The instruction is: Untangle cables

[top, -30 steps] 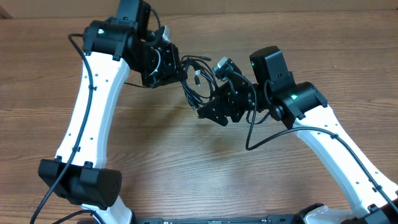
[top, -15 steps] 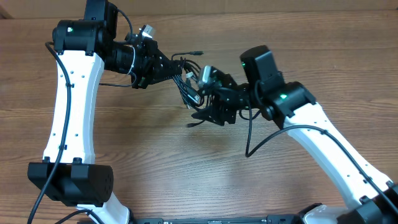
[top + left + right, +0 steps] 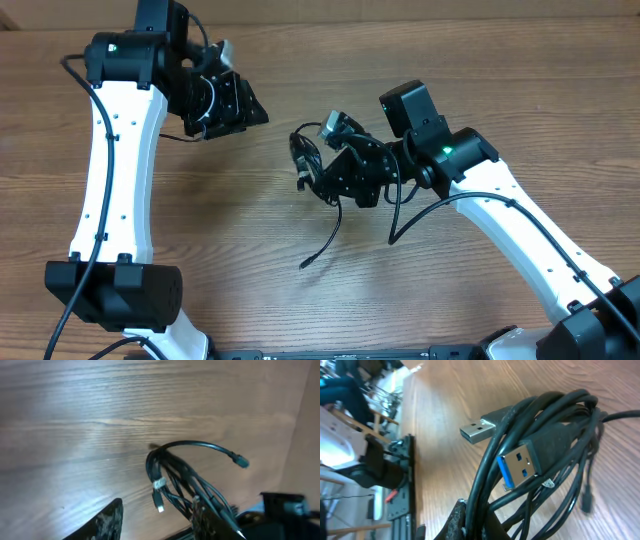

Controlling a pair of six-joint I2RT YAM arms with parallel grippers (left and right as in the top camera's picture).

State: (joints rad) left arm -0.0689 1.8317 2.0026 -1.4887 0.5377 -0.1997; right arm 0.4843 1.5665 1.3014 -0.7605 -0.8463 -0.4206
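Released by the left claw (image 3: 248,113), now pulled back to upper left with jaws parted and empty; pinched tight instead in the right claw (image 3: 335,175) at frame centre, cables (image 3: 304,160) still knotted, one end dangling above the worktop (image 3: 480,80); untangling likely barely begun.

Left of the cables (image 3: 304,158), bare counter (image 3: 250,200) is left open up to the left hand (image 3: 238,105). Right of the cables, passage is blocked by the right hand (image 3: 340,175). The near side is crossed by one trailing cord (image 3: 326,238).
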